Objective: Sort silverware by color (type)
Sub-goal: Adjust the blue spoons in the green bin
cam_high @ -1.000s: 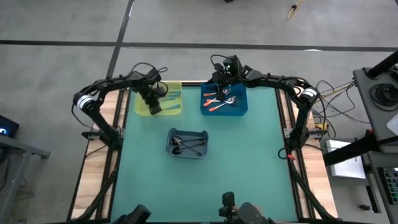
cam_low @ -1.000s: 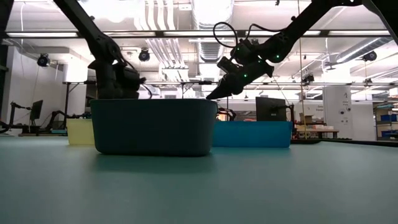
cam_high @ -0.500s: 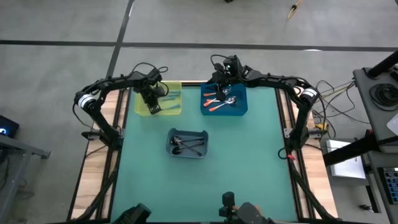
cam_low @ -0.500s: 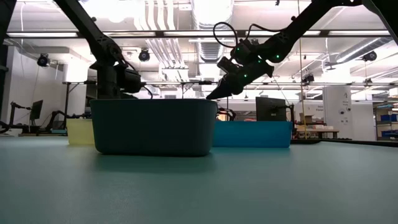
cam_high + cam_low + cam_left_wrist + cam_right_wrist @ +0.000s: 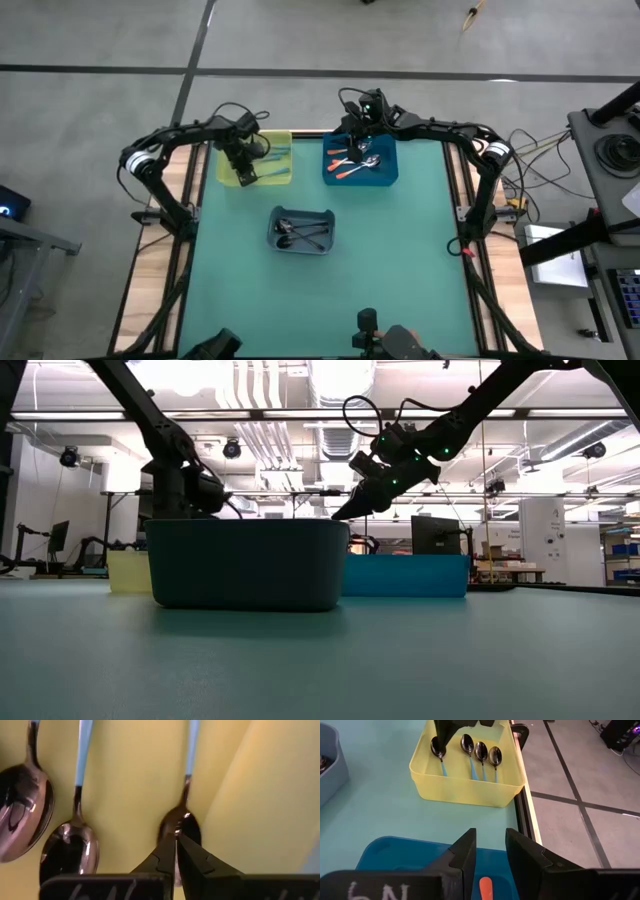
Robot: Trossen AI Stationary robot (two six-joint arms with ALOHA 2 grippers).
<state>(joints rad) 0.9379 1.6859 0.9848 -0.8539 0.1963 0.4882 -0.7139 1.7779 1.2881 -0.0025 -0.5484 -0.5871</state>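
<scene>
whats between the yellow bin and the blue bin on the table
Nothing: in the high view a bare strip of teal table separates the yellow plastic bin from the blue plastic bin. The right wrist view shows the same bare gap.

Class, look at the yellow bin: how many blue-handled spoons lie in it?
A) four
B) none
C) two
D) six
A: the right wrist view shows four blue-handled spoons side by side in the yellow bin, with the shut left gripper at the bowl of one.

Two dark arms, looped black cables, green lights on the right
</scene>
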